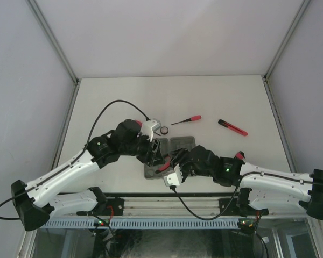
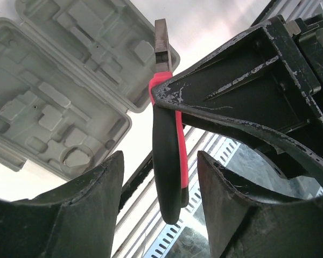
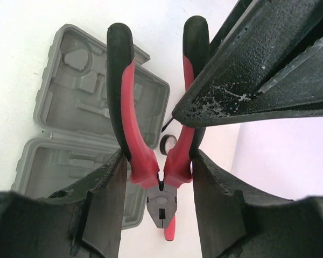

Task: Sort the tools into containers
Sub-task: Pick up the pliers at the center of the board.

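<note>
The red-handled pliers point(image 3: 151, 161) hang nose-down over the open grey case point(image 1: 184, 143), which also shows in the left wrist view point(image 2: 59, 97) and the right wrist view point(image 3: 70, 113). My right gripper point(image 3: 159, 156) is shut on the pliers, its fingers pressing both handles. In the top view it is over the case's middle. My left gripper point(image 2: 160, 157) is open. Its fingers straddle the end of the pliers' handles point(image 2: 169, 161) with a gap on each side. In the top view it is over the case's left side point(image 1: 153, 152). The case recesses in view are empty.
A black ring point(image 1: 163, 130) lies just behind the case and also shows in the right wrist view point(image 3: 168, 144). A red-handled screwdriver point(image 1: 186, 120) and a slim red-black stick tool point(image 1: 232, 127) lie further back right. A second screwdriver and the comb-like piece are not in view.
</note>
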Robot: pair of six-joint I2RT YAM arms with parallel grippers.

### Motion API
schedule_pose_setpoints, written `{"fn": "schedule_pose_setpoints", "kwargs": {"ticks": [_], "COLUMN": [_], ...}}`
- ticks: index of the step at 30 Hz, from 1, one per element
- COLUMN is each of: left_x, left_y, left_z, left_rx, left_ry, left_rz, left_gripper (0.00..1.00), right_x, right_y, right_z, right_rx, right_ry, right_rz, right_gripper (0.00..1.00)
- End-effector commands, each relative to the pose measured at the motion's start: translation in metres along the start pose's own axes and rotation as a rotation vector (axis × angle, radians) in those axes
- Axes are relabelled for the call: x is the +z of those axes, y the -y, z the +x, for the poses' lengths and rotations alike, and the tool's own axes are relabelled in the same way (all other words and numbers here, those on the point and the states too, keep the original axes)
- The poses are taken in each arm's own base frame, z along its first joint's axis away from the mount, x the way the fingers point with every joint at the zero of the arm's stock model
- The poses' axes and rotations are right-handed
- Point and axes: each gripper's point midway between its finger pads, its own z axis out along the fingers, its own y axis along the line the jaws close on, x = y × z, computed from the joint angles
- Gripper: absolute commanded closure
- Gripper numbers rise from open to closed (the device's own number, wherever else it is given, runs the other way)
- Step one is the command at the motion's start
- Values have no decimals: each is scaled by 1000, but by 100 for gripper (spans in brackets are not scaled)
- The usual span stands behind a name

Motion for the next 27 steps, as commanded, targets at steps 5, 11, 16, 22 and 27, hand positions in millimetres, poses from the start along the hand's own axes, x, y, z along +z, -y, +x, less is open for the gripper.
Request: {"fn": "schedule_pose_setpoints", "kwargs": {"ticks": [5,11,16,22,27], "left_x": [0,5,6,3,0], "left_y": [22,21,20,15,11], "left_z": [-17,-13,-12,-16,-15], "left_rx": [45,42,43,43,36], "left_ry": [28,5,3,26,36], "left_rz": [100,104,96,65,44], "left_gripper": [47,62,82,100,100], "right_x": [-10,-8,-7,-8,-12], "right_y": [44,45,44,42,43], "right_z": [-23,-26,-26,-29,-33], "right_rx": [-57,-63,-58,-33,-21], "right_ry": [49,58,63,79,104], "right_rz": [128,133,127,127,141], "right_gripper": [100,100,99,69,45]}}
